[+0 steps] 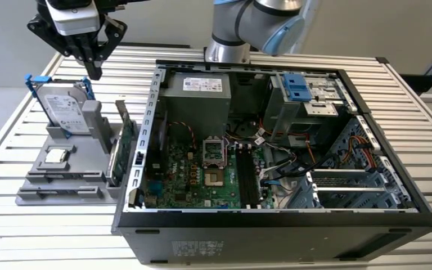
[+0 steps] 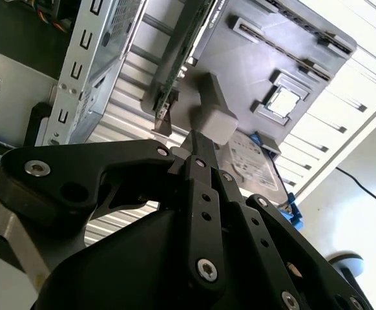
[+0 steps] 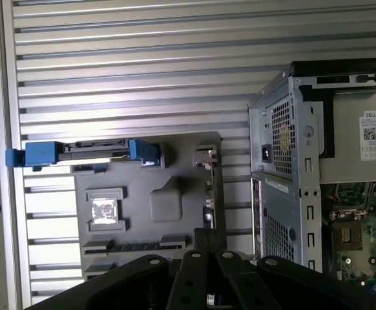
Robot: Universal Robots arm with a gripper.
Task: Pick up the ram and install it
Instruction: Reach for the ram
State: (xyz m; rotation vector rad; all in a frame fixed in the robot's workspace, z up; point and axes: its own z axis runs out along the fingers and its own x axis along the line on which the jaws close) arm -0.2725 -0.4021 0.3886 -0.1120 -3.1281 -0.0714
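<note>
The black gripper (image 1: 94, 72) hangs above the grey plastic holder tray (image 1: 66, 171). Its two fingers are pressed together, holding nothing. The open black computer case (image 1: 276, 236) sits beside it.

Black linkage tool (image 1: 94, 72), silver screws (image 2: 204, 270) — grey arm (image 1: 238, 22), blue cap (image 1: 286, 32).

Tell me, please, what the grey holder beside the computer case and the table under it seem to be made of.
The grey holder looks like moulded or printed plastic: matte, even grey, with rounded posts and slots. The table looks like bare aluminium: pale, faintly shiny parallel slats with dark gaps. The look alone cannot confirm either.
</note>
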